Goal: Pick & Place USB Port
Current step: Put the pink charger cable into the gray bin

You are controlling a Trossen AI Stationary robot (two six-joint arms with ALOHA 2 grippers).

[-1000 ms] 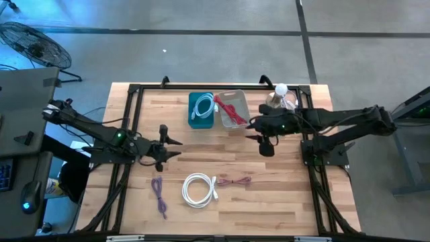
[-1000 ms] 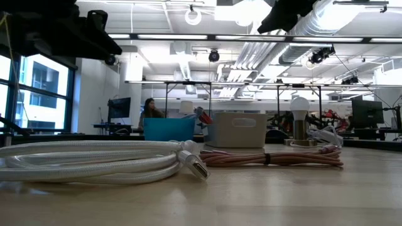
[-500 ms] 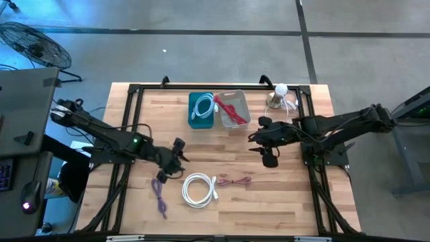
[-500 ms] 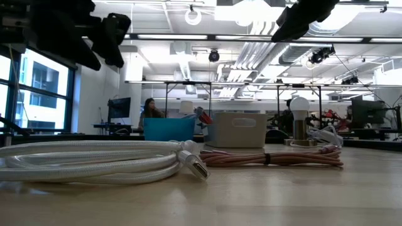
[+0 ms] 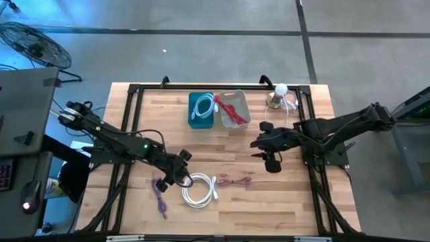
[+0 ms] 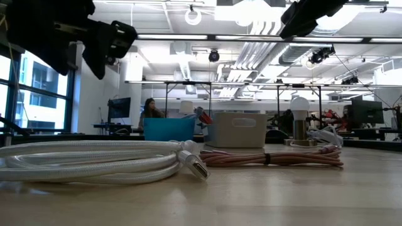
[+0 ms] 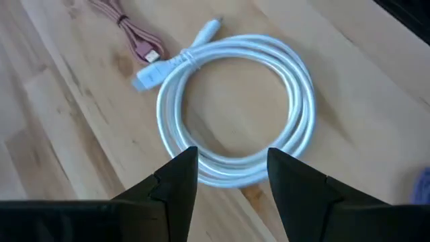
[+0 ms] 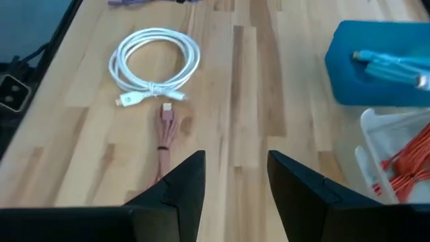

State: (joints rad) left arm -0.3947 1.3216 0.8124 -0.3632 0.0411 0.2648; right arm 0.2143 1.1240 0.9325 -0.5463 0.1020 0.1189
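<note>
— Where do the cables lie?

— A coiled white cable rests on the wooden table near its front edge, with a bundled pink cable just beside it on the right and a purple cable on its left. In the low view the white coil and the pink bundle sit flat on the boards.

— And the grippers?

— The left gripper hangs above the white coil's left side, its fingers spread apart and holding nothing; its wrist view looks straight down on the coil. The right gripper hovers over bare wood, well apart from the cables, jaws parted and empty.

— What stands at the back?

— A blue bin holding a white cable, touching a clear bin holding a red one, with a white bulb lamp near the right corner.
</note>
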